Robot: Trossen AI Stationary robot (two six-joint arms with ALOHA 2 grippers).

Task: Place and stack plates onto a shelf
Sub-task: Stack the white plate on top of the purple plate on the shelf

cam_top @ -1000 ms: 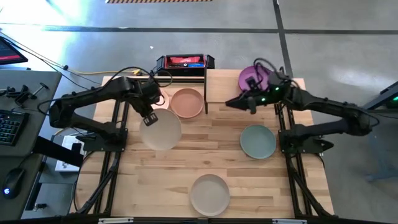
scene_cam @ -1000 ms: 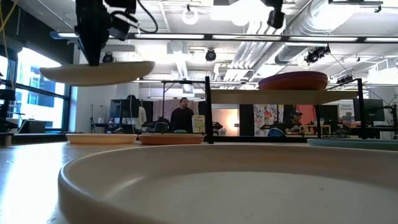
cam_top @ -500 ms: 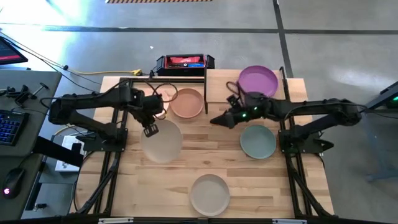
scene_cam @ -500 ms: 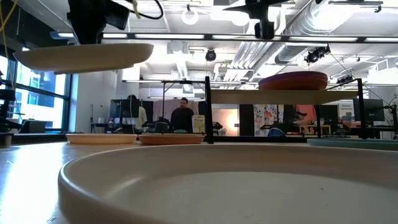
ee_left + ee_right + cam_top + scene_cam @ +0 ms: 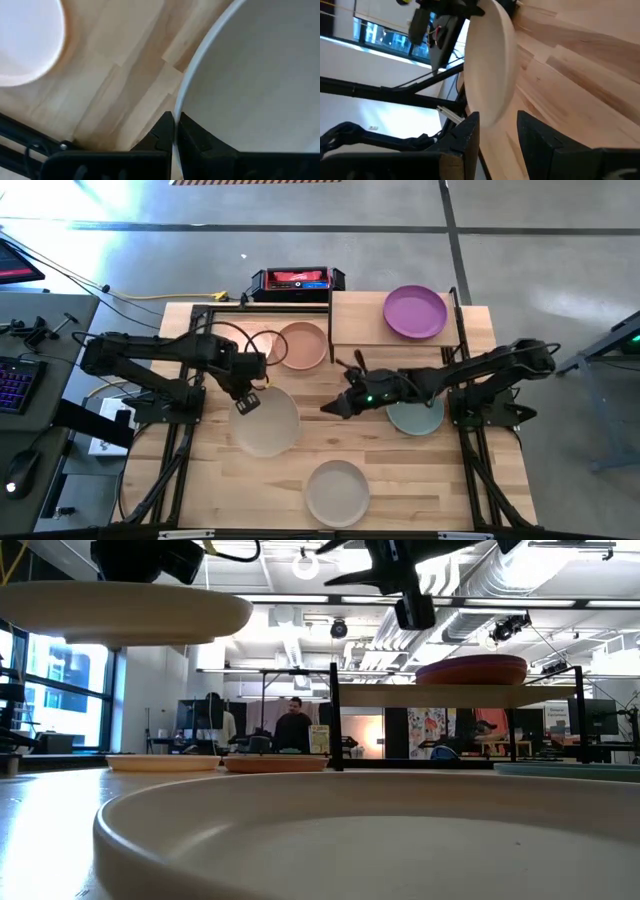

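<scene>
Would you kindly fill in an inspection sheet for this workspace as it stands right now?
Surface: butcher-block table, bare wood between plates.
Job's things: purple plate on shelf; peach plate, sage plate and cream plate on the table; off-white plate held aloft.
Clutter: black-and-red box behind the table.
Grippers: left hand shut on the off-white plate's rim; right hand open, empty, mid-table.
Cables: loops by the left arm.
Surroundings: people far behind.

Cream plate aloft, stacked plates on shelf, off-white plate foremost.
</scene>
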